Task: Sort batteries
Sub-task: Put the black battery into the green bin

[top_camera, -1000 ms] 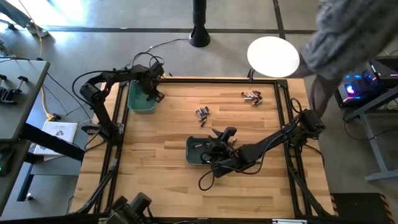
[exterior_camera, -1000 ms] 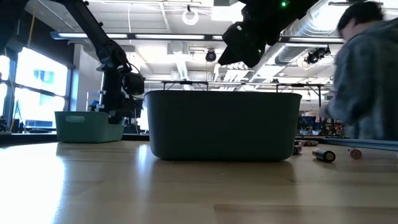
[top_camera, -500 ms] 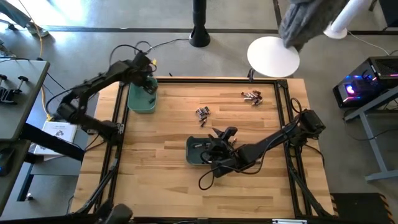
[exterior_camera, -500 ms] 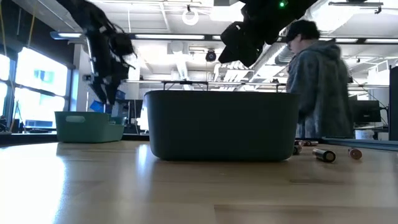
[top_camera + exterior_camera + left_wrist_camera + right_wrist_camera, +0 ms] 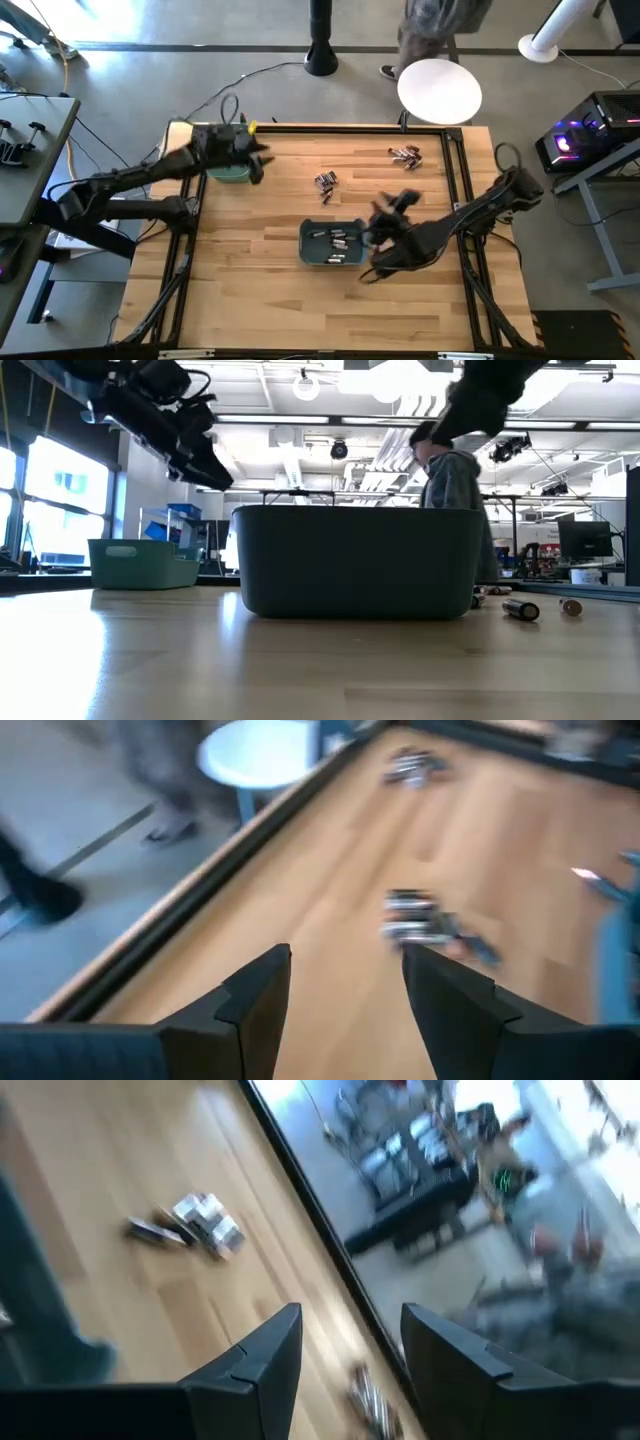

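Loose silvery-brown cylindrical batteries [image 5: 325, 182] lie on table, far side of dark green rectangular plastic bin [image 5: 331, 243]. Right end effector [image 5: 398, 204], fingers apart, empty, raised just right of bin, toward its far side. Left end effector [image 5: 255, 160] apart, empty. Long axis indistinct.

Left arm: reaching in from the table's left edge toward the far-left corner.
Left gripper [image 5: 252, 160]: hanging raised, fingers parted, empty.
Right arm: bending inward from the right edge.
Right gripper [image 5: 397, 204]: hanging raised near centre, fingers parted, empty.
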Tool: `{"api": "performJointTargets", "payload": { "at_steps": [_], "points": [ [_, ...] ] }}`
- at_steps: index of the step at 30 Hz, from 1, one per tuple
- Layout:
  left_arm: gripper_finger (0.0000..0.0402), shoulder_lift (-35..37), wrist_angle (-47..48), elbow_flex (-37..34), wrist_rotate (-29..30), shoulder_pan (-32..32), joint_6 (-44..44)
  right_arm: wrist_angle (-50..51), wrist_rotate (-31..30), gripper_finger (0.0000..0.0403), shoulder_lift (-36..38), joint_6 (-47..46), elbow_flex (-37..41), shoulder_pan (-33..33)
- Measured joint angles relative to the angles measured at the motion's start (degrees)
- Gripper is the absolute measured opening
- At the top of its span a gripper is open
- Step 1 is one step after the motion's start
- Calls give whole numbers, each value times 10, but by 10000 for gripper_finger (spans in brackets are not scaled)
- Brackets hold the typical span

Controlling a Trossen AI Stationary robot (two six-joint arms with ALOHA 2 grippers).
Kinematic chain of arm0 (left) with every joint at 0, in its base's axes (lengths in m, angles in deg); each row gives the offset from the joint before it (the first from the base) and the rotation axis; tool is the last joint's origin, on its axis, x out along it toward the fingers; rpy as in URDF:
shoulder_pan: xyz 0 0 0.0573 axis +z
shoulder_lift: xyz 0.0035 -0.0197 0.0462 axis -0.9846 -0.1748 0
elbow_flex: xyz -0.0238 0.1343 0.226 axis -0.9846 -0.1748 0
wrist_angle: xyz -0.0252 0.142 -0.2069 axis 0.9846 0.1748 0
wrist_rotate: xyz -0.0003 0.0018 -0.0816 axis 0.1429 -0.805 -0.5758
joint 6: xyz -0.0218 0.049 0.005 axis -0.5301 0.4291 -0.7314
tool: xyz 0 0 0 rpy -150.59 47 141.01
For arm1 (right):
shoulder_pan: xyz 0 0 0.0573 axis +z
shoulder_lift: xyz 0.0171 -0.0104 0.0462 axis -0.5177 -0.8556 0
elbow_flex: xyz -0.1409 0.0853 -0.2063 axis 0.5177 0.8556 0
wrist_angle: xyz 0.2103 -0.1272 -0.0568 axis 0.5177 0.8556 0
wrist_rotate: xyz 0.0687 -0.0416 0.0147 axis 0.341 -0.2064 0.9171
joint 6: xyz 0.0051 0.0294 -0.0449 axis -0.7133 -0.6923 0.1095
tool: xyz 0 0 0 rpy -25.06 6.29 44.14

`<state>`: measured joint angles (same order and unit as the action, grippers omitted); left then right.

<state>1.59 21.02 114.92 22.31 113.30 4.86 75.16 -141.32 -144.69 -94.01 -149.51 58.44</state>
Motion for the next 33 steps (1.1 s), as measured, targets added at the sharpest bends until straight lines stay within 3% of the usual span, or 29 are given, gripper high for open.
{"api": "performJointTargets", "payload": {
  "at_steps": [4,8,11,15,20,33],
  "points": [
    [186,5,-54,-44,0,-72,14,91,122,165,51,-92,0,0],
    [186,4,-63,-52,3,-128,18,87,307,165,93,-154,0,0],
    [186,3,-78,-56,3,-157,18,74,400,165,104,-229,0,7],
    [186,3,-98,-64,3,-181,35,50,514,165,93,-201,1,30],
    [186,4,-105,-75,5,-193,37,-80,563,165,96,-117,71,57],
    [186,3,-114,-82,5,-196,44,-277,602,147,148,-103,321,45]
  ]
}}
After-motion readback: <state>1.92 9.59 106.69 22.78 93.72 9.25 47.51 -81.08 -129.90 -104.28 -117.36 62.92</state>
